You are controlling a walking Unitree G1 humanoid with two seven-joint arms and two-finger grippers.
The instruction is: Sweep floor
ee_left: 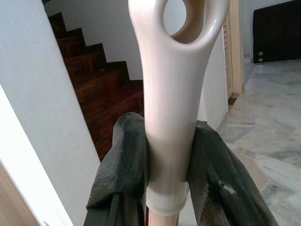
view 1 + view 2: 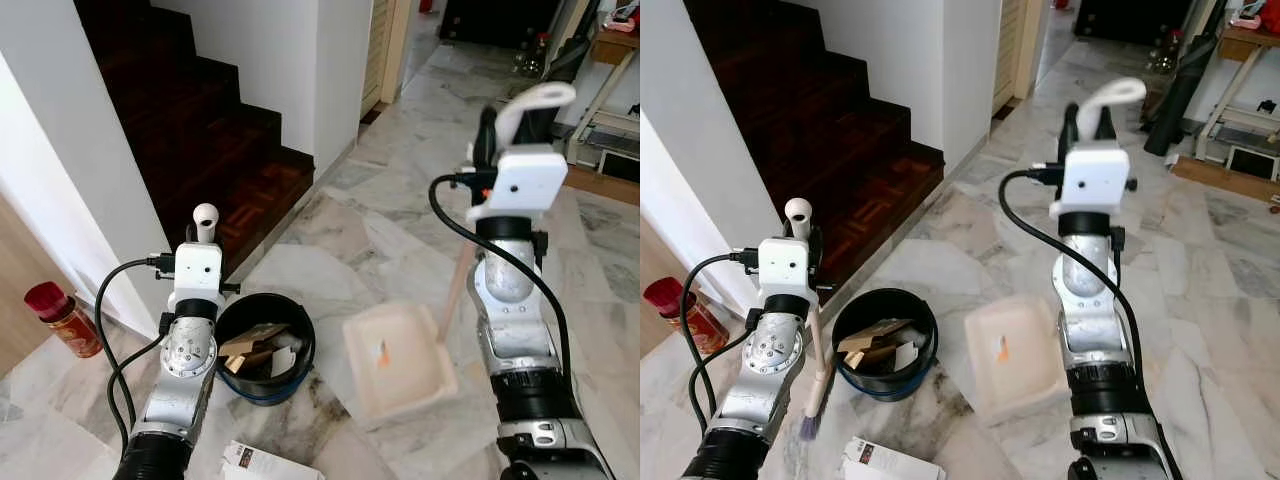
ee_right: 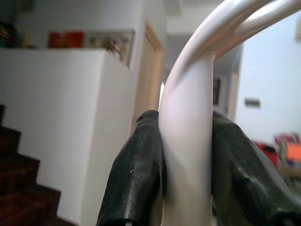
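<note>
- Left eye view: the right gripper (image 2: pixel 497 128) is clamped on the white loop handle of the dustpan (image 2: pixel 400 360). The pan's long stick runs down from the jaws, leaning toward the robot's left, and the cream tray hangs below them with its open face up, a small orange mark inside. Just beside the tray is a black bucket (image 2: pixel 266 346) with cardboard scraps in it, on the marble floor (image 2: pixel 380 230).
- Right eye view: here you get the full brush (image 2: pixel 815 335). Its long axis is close to vertical: ring end above the left gripper (image 2: pixel 800 228), stick dropping below the jaws, purple-ish bristles at the bottom near the floor, beside the bucket. A red-lidded jar (image 2: pixel 670 308) sits by the wall, and dark wooden stairs (image 2: pixel 840 130) are further out past the jaws.
- Left wrist view: close-up of the two black fingers (image 1: pixel 123 165) squeezed shut on the brush's cream plastic grip, one each side. The hanging hole sits just beyond the fingertips; a seam to a pinkish stick shows lower down between them.
- Right wrist view: black fingers (image 3: pixel 136 174) pinched tight on the dustpan's white handle, which curves away in an arc past the tips. Background is blurry.
</note>
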